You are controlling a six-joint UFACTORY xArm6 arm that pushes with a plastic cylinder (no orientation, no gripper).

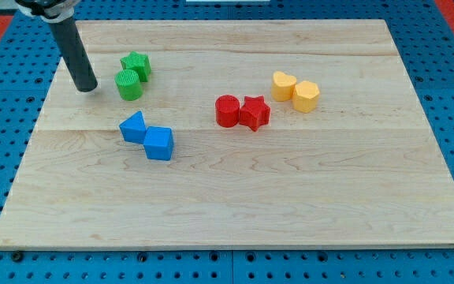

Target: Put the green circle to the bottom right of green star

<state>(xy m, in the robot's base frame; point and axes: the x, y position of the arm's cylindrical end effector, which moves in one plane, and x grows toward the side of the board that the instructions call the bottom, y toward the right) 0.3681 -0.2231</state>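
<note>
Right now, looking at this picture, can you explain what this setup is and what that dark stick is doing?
This is one camera view of a wooden board on a blue pegboard. The dark stick is the end of a robot arm; it has no pincer, holds nothing, and only pushes things. My tip is moving at the view's left, just left of the green circle, which touches the green star above it. Also there: a blue triangle, blue cube, red circle, red star, and two yellow blocks.
</note>
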